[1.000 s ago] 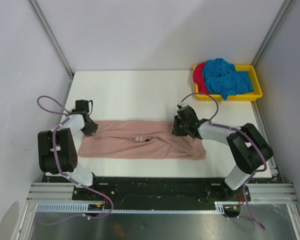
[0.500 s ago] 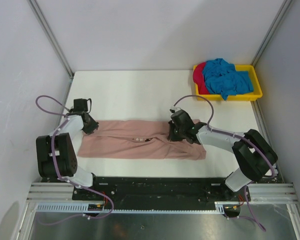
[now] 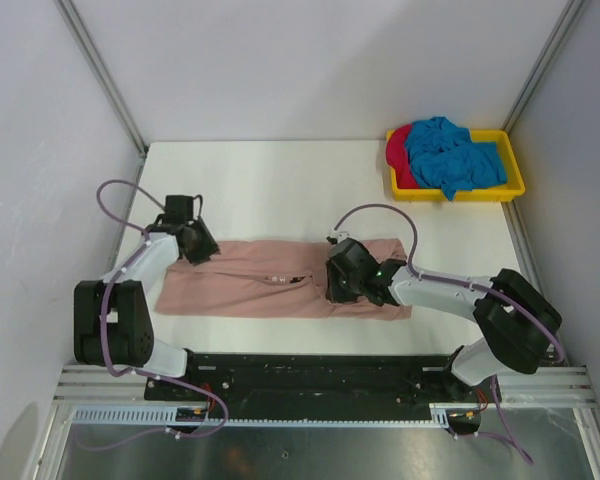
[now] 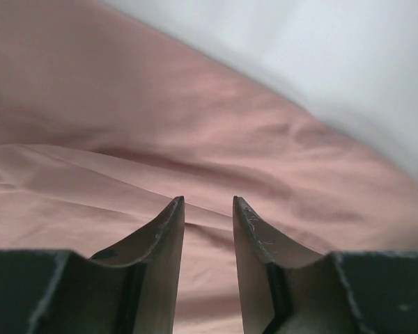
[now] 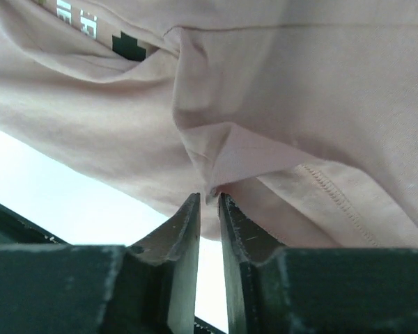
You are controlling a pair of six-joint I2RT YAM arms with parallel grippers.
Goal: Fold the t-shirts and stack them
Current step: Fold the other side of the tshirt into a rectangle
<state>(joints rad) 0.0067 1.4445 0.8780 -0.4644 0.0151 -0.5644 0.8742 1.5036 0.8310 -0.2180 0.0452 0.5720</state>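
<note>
Shirt on the table: pink t-shirt [image 3: 270,285] lies in a long band across the near part of the white table [image 3: 280,185], its chest print [image 5: 83,24] near the middle.
Left gripper [image 3: 202,246]: held above the band's left part; fingers a narrow gap apart, not touching the cloth.
Right gripper [image 3: 336,280]: down on the band right of centre, jaws almost closed on a small peak of pink cloth.
Surroundings: yellow tray [image 3: 515,187] at the far right corner, well apart from both arms, holding a crumpled blue t-shirt [image 3: 455,160] with a red t-shirt [image 3: 398,150] draped over its left rim.
In the way: lilac cable [image 3: 380,208] arcs over the right arm; from above, both tools hide their own fingertips.
Left wrist view: left gripper [image 4: 207,203] over creased pink cloth, bare table beyond.
Right wrist view: right gripper [image 5: 209,198] nips a folded corner beside a stitched hem, a detail hidden from above.
</note>
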